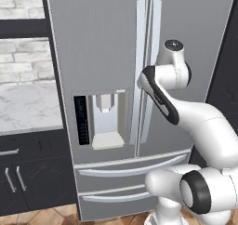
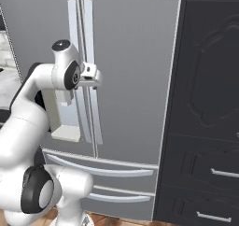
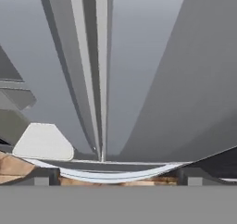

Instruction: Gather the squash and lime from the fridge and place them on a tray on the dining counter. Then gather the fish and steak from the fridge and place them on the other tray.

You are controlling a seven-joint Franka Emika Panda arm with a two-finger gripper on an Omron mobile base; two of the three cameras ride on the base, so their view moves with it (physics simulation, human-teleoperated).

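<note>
Flanking base views, shared fridge [image 1: 107, 56]

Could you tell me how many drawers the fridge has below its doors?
2, stacked under the doors of the fridge: the upper drawer just beneath them, the lower drawer near the floor, partly behind the arm.

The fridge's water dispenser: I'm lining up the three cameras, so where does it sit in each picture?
Left base view: water dispenser left of centre, in the left door of the fridge, left of the bar handles.
Right base view: far left, mostly hidden behind the arm; its pale tray shows.
Hand view: lower left, the pale tray.
Shared landmark: the paired bar handles at the door seam.
</note>
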